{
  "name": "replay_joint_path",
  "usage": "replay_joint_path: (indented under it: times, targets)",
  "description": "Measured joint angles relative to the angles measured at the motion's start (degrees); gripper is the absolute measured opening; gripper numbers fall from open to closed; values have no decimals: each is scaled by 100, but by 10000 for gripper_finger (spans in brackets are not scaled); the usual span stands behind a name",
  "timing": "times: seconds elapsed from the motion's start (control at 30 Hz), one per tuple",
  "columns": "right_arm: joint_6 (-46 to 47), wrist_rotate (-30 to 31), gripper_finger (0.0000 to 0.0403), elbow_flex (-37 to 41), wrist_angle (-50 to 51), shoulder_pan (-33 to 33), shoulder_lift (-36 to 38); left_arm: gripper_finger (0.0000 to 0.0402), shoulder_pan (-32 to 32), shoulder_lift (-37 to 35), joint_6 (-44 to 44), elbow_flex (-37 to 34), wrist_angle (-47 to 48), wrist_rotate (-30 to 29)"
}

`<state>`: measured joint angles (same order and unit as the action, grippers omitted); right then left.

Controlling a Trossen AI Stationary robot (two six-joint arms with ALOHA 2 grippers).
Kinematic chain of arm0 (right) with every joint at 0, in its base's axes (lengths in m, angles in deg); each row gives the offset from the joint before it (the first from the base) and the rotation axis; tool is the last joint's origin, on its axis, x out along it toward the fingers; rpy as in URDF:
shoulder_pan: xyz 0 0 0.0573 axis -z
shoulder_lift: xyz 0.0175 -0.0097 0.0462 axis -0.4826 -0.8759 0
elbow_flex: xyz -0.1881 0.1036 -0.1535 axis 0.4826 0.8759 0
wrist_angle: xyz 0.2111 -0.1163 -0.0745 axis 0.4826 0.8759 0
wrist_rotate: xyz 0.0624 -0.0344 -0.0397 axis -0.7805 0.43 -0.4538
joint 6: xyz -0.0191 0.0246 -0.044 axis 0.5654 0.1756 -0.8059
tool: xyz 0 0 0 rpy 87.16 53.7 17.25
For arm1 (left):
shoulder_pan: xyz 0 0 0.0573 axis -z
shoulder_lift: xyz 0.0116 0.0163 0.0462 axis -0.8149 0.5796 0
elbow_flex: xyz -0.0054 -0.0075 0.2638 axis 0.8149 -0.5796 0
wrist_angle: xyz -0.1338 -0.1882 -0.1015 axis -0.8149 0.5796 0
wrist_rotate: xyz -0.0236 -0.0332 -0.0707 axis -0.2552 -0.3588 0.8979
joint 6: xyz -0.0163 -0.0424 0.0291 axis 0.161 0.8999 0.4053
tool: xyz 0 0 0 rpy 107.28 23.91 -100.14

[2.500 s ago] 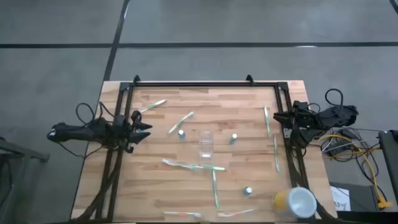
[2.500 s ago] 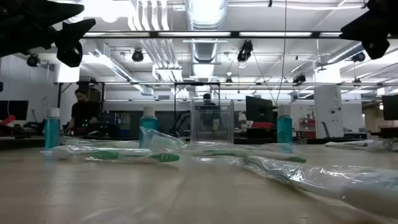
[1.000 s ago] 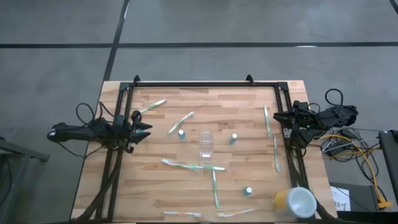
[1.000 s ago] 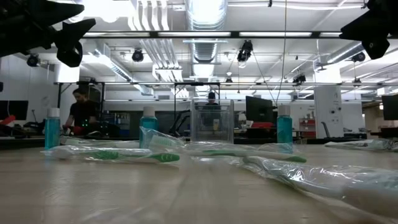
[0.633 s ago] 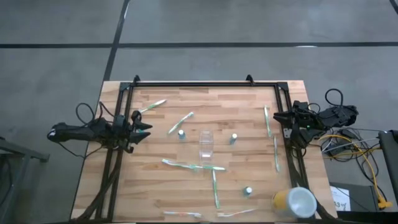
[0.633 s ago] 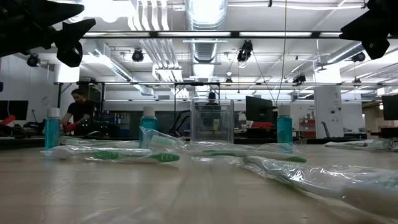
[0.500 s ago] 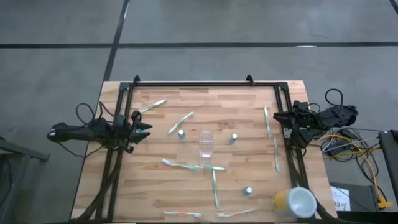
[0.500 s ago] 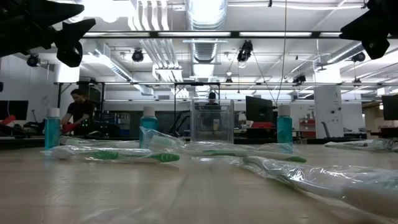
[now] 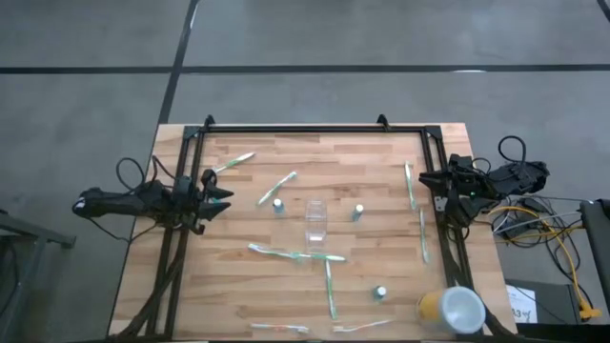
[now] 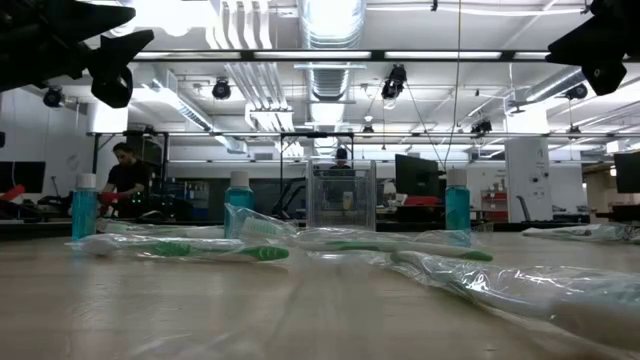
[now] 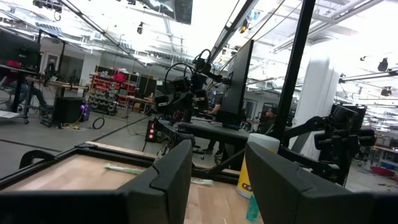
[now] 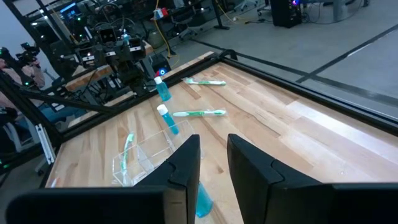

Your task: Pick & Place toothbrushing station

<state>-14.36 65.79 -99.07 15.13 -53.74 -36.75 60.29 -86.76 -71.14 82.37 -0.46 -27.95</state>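
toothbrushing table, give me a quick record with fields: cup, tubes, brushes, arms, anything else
cup: clear plastic cup upright mid-table
tubes: four, caps up: one left of the cup, one right of it, one near the front, one farther left by the left gripper
toothbrushes: scattered flat, e.g. one in front of the cup
left gripper: open, empty, at left edge
right gripper: empty, fingers slightly apart, at right edge
other: yellow cup at front right corner

Bright ceiling strip lights glare at twelve o'clock; the near wooden tabletop is blurred.
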Motion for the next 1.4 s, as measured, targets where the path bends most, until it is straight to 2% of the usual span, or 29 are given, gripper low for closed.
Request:
replay_joint_path:
  times: [0.3,0.63,0.77,0.87,0.97,1.13,1.27,1.4]
  targets:
    - [0,0,68,2,0,0,-2,156,0,-1,-1,0,0,1]
    - [0,1,80,1,-1,0,0,156,-1,-2,-3,0,41,-2]
    - [0,1,82,2,-2,0,0,156,-1,0,-364,0,297,-108]
    - [0,1,78,2,-1,0,-1,156,-2,2,-133,0,399,-114]
    - [0,2,73,2,0,0,0,156,-1,4,11,105,1112,-270]
    - [0,0,68,2,-1,0,0,156,0,43,232,708,2523,-680]
    - [0,1,72,0,0,0,-2,156,0,50,215,1201,2899,-832]
    - [0,0,77,0,0,0,-2,156,0,152,239,1464,3210,-1277]
